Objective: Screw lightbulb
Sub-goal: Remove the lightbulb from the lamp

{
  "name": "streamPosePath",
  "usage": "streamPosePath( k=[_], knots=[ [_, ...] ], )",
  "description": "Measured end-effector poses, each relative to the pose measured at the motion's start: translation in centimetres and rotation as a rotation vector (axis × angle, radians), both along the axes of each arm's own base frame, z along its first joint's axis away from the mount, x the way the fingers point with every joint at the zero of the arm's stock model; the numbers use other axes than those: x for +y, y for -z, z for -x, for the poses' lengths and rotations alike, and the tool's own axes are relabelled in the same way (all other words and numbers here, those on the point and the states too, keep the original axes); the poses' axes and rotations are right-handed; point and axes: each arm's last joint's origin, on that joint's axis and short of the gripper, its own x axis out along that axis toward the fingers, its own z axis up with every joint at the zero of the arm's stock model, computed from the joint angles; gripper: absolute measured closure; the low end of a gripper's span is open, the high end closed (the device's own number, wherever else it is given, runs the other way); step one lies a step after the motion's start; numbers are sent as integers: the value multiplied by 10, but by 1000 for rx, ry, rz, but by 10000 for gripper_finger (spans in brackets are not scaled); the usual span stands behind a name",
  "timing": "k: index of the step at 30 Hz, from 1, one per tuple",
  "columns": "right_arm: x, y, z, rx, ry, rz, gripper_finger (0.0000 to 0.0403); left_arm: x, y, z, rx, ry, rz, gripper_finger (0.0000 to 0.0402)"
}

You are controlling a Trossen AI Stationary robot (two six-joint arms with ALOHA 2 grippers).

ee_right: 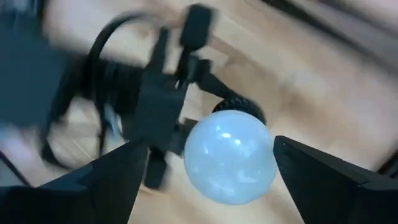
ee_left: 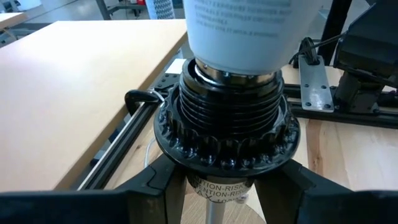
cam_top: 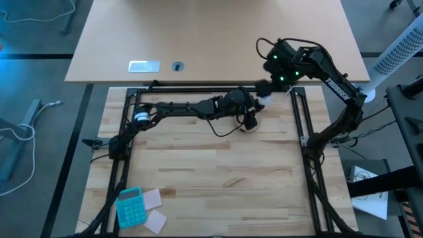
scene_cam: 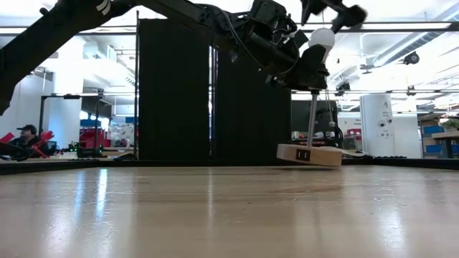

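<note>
Fingers (ee_right: 217, 180) astride glossy round lightbulb (ee_right: 229, 154)

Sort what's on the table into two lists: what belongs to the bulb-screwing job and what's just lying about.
Part of the job:
- lightbulb, seated in the black socket
- wooden disc stand with its thin post
- left gripper, around the socket's base
- right gripper, straddling the bulb

Lying about:
- blue calculator
- paper slips beside it
</note>
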Motion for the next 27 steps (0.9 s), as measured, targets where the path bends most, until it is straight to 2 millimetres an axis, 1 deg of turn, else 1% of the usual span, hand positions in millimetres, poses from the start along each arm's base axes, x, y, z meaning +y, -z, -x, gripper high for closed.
streamPosePath(
  k=[3, 4, 5, 8, 13, 18, 23, 27],
  knots=[
    [-2, 5, -1, -26, 382, -192, 59, -1, 0, 0, 6, 5, -2, 257],
    [-2, 6, -1, -30, 467, -234, 59, -1, 0, 0, 5, 6, -1, 257],
    [-2, 7, -1, -31, 512, -258, 59, -1, 1, 0, 5, 6, 0, 257],
    [-4, 10, -1, -28, 568, -297, 59, 0, 0, 0, -2, 1, 1, 257],
    [-5, 20, -4, -7, 701, -411, 59, 0, 0, 0, -4, -2, 0, 257],
    [-5, 25, -6, -3, 830, -520, 59, 0, -1, 0, -10, -2, -1, 257],
    [-9, 27, -4, -4, 940, -533, 59, -1, -1, 0, -9, 1, -1, 257],
    [-11, 27, -2, -12, 993, -555, 59, -2, -1, -1, -9, 4, -1, 257]
  ],
)
